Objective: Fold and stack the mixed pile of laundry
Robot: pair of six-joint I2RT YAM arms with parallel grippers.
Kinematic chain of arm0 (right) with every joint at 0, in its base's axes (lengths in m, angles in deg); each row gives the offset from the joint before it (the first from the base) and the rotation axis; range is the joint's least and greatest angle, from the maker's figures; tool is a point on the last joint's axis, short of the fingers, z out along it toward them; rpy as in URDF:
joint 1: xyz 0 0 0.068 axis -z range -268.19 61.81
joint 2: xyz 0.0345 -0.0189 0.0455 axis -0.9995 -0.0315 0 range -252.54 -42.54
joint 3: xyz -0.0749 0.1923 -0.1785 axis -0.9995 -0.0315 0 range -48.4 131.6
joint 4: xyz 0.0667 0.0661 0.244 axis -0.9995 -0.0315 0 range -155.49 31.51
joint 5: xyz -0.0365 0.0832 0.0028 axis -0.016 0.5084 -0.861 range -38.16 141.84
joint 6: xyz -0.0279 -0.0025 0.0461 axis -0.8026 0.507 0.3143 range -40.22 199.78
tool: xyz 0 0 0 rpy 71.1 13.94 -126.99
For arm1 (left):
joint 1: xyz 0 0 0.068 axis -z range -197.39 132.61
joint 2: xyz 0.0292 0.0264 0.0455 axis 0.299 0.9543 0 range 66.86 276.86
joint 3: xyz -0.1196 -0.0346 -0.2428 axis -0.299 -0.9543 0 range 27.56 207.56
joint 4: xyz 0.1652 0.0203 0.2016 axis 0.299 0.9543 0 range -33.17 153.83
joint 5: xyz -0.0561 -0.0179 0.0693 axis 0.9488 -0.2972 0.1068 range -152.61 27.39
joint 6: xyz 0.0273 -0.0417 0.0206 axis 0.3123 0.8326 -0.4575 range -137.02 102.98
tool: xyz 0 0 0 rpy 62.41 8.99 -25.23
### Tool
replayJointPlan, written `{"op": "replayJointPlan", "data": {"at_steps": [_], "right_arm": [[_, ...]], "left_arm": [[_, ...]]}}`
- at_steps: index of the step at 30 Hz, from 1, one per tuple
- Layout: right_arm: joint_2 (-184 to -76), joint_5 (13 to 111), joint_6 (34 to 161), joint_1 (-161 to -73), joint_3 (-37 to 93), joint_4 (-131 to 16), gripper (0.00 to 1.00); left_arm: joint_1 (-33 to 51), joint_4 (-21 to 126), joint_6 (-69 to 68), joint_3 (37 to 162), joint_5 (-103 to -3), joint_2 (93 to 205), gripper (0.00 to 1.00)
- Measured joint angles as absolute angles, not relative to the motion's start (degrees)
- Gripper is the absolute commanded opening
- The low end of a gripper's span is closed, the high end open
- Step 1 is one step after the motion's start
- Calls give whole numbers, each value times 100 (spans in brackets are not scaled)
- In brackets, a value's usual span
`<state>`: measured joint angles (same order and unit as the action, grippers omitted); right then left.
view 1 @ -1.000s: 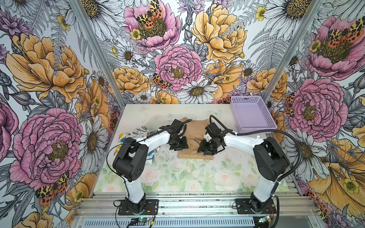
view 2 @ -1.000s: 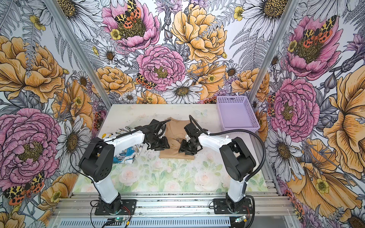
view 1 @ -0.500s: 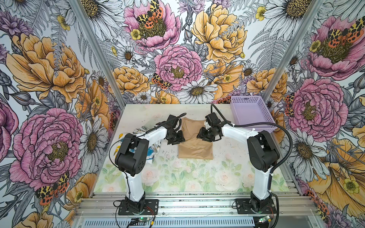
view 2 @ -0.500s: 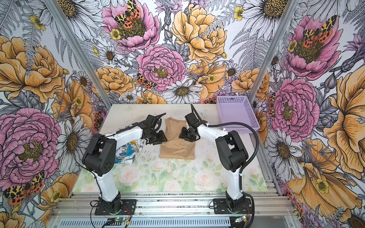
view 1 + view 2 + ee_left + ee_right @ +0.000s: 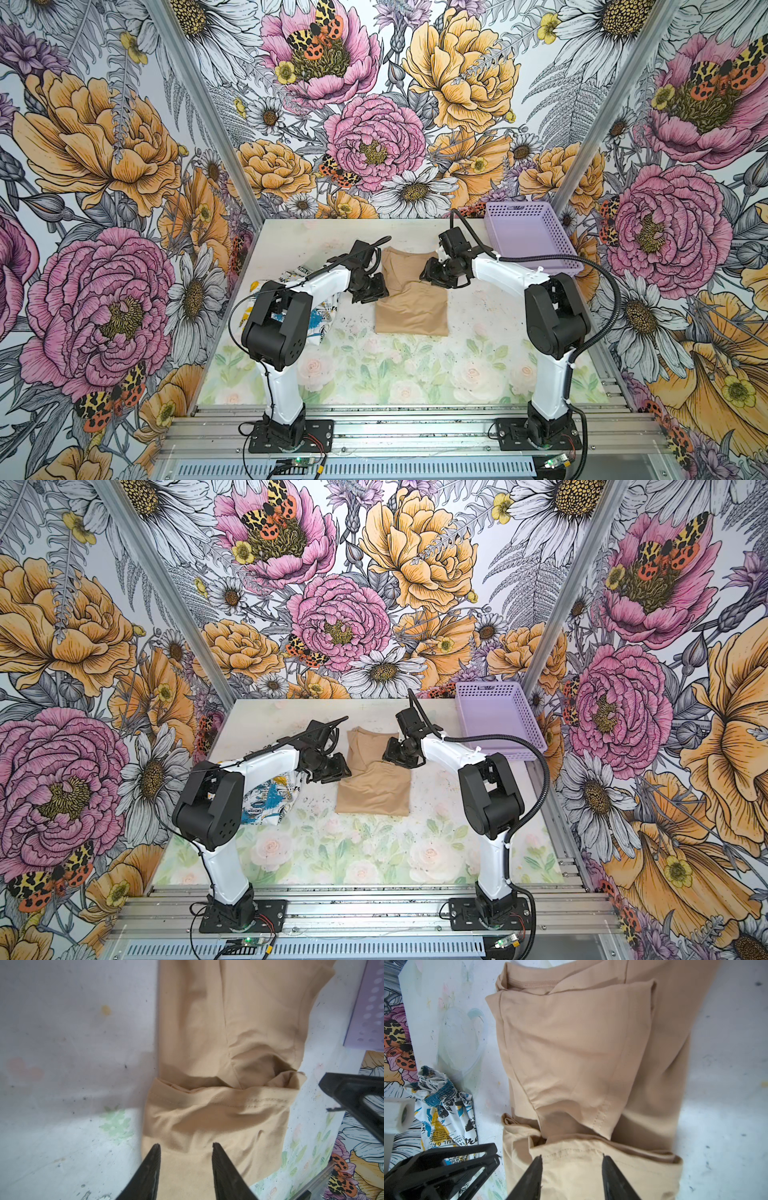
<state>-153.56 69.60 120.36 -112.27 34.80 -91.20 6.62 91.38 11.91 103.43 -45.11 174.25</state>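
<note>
Tan garment [image 5: 411,307] lies partly folded mid-table [image 5: 374,374], toward the far edge. Left gripper [image 5: 186,1147] and right gripper [image 5: 572,1157] hover at its two sides, jaws spread, pinching nothing. Printed garment [image 5: 266,800] sits crumpled by the left edge, lavender basket [image 5: 523,232] in the far right corner.

We note white links and black joint housings on the left arm [image 5: 286,386] and right arm [image 5: 548,384]. A black corrugated cable [image 5: 548,260] runs at frame right. The left gripper [image 5: 186,1144] is black and tapered.
</note>
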Motion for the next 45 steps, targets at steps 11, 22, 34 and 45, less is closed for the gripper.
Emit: {"op": "replayJointPlan", "data": {"at_steps": [11,22,34,45], "right_arm": [[-15258,6955,12019,-11260,3115,-9214,49],[-15417,6925,11828,-11181,3082,-9209,48],[-15668,6841,11721,-11061,3082,-9214,48],[-15754,6811,11695,-11024,3082,-9214,48]], "left_arm": [[725,9085,669,11213,-4537,18131,35],[788,9155,502,11132,-4504,18162,28],[906,9411,48,11126,-5173,18256,27],[882,9385,-40,11041,-5820,18481,20]]}}
